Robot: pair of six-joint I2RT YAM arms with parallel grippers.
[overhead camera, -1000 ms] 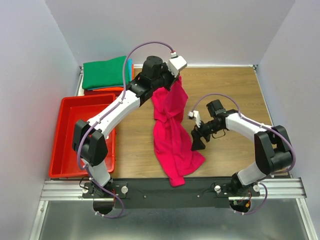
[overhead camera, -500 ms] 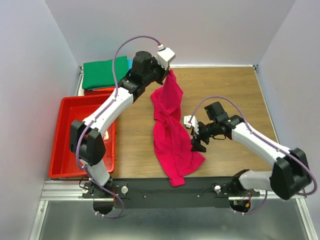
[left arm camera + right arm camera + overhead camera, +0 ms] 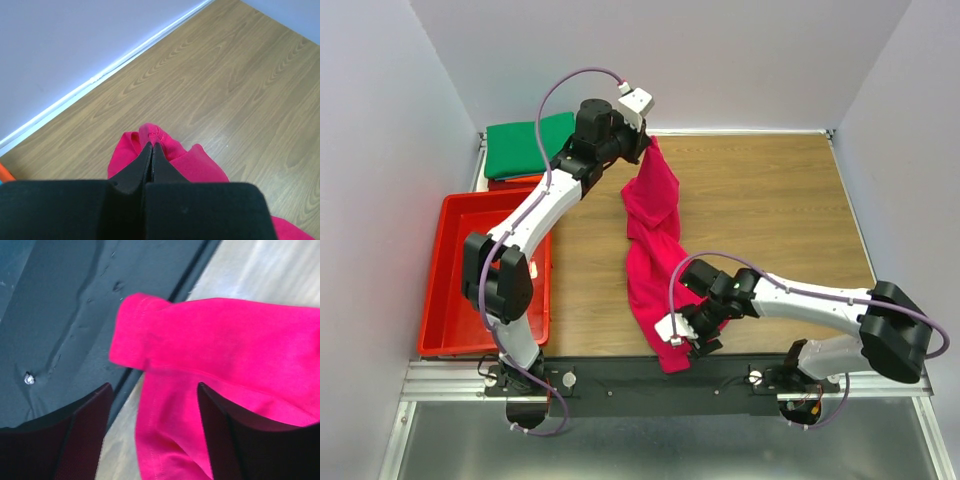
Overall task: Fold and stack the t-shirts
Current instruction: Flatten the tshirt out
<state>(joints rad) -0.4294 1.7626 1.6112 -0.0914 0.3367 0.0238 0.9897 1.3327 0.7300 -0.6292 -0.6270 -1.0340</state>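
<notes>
The left arm stretched far toward 12 o'clock, the left fingers (image 3: pixel 134 172) pinched shut on a fold of the magenta t-shirt (image 3: pixel 658 240), which trailed down the desk (image 3: pixel 770 200) to 6 o'clock. The right arm lay low there, the right fingers (image 3: pixel 85 435) wide astride the hem; a second earlier it had hovered at 3 o'clock. The red tray (image 3: pixel 435 270) sat at 9 o'clock, and a folded green t-shirt (image 3: pixel 525 148) at 11.
</notes>
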